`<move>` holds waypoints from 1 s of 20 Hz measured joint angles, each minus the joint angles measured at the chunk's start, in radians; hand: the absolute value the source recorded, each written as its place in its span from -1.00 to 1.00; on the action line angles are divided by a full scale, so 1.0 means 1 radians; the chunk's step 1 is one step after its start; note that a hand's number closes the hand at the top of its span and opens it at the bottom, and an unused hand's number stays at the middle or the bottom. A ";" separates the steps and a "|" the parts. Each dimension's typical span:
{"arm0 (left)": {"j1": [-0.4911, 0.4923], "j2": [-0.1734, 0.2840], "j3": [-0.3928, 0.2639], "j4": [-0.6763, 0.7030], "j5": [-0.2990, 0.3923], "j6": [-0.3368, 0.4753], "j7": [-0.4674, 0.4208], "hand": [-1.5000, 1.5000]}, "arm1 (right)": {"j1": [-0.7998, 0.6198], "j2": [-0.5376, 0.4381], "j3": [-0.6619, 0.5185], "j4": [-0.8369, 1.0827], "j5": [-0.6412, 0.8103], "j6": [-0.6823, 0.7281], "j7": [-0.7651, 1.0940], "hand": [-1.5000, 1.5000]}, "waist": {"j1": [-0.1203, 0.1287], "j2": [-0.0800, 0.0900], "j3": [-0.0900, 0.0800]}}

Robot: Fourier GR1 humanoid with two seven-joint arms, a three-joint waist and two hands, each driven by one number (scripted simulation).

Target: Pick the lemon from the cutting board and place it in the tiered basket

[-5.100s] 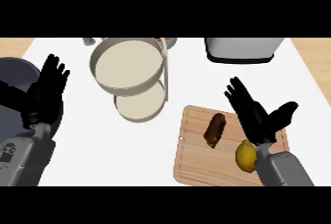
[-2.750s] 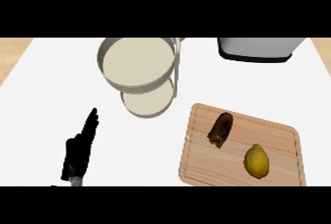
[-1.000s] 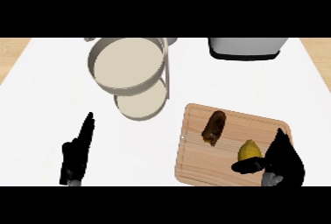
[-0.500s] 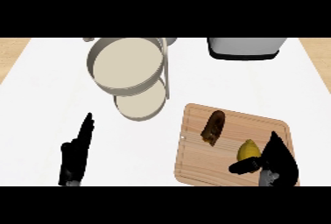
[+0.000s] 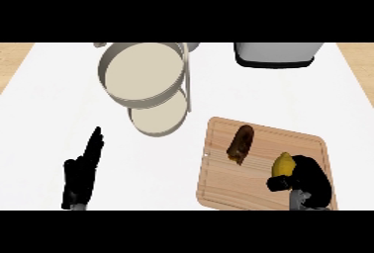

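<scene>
A yellow lemon (image 5: 282, 164) lies on the wooden cutting board (image 5: 219, 188) at the lower right. My right hand (image 5: 308, 180) is at the lemon's near side, its fingers and thumb curled against the fruit and hiding its lower part. The tiered basket (image 5: 143, 74) stands at the upper left, with a wide top tray and a smaller lower tray (image 5: 159, 120). My left hand (image 5: 82, 174) rests open on the white counter at the lower left, fingers straight.
A dark brown oblong food item (image 5: 240, 143) lies on the board just left of the lemon. A grey appliance (image 5: 277, 53) stands at the back right. The basket's metal post (image 5: 190, 84) rises between the trays and the board.
My right hand came in from the lower right edge, moved onto the board and curled round the lemon's near side. The left hand has stayed put over the last second.
</scene>
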 measured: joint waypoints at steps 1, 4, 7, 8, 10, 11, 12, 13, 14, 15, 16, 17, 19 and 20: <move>0.002 0.002 0.007 0.005 0.003 -0.009 -0.009 0.00 | -0.014 -0.002 0.000 0.017 0.003 -0.007 -0.003 1.00 | 0.000 -0.001 -0.001; -0.003 -0.014 0.012 0.025 -0.009 -0.011 -0.028 0.00 | -0.016 -0.005 0.007 0.043 0.015 -0.024 -0.034 1.00 | -0.003 -0.003 -0.002; -0.002 -0.018 0.017 0.025 -0.017 -0.013 -0.027 0.00 | -0.023 -0.006 0.008 0.064 0.065 -0.024 -0.068 1.00 | -0.003 -0.006 -0.004; -0.006 -0.019 0.022 0.030 -0.015 -0.020 -0.030 0.00 | -0.037 -0.006 0.003 0.078 0.083 -0.021 -0.074 1.00 | -0.003 -0.006 -0.004; -0.009 -0.022 0.020 0.021 -0.023 -0.018 -0.018 0.00 | -0.048 -0.007 0.010 0.093 0.127 -0.022 -0.080 1.00 | -0.003 -0.006 -0.004; -0.004 -0.014 0.028 0.015 -0.017 -0.029 -0.014 0.00 | -0.044 -0.005 0.011 0.094 0.148 -0.029 -0.088 1.00 | -0.002 -0.006 -0.004; 0.004 -0.011 0.029 0.004 -0.018 -0.032 -0.007 0.00 | -0.047 -0.007 0.036 0.106 0.165 -0.038 -0.095 1.00 | -0.002 -0.006 -0.006; -0.003 -0.011 0.033 0.012 -0.017 -0.037 -0.006 0.00 | -0.058 -0.008 0.068 0.104 0.178 -0.032 -0.104 1.00 | -0.003 -0.006 -0.006; -0.006 -0.017 0.028 0.013 -0.023 -0.031 0.001 0.00 | -0.059 -0.006 0.108 0.095 0.187 -0.025 -0.121 1.00 | -0.002 -0.005 -0.005; -0.007 -0.020 0.026 0.010 -0.027 -0.026 0.005 0.00 | -0.057 -0.005 0.152 0.092 0.192 -0.016 -0.148 1.00 | 0.000 -0.004 -0.004; -0.007 -0.019 0.026 0.008 -0.027 -0.029 0.004 0.00 | -0.070 -0.003 0.200 0.086 0.191 0.000 -0.172 1.00 | 0.006 -0.004 -0.003; -0.013 -0.024 0.020 0.011 -0.031 -0.028 0.007 0.00 | -0.083 -0.001 0.255 0.090 0.190 0.010 -0.199 1.00 | 0.013 -0.002 -0.002; -0.014 -0.024 0.024 0.016 -0.027 -0.034 0.003 0.00 | -0.104 0.002 0.357 0.075 0.180 0.019 -0.218 1.00 | 0.014 -0.001 -0.001; -0.012 -0.024 0.026 0.017 -0.029 -0.035 -0.003 0.00 | -0.116 0.003 0.400 0.063 0.175 0.017 -0.217 1.00 | 0.013 -0.001 0.000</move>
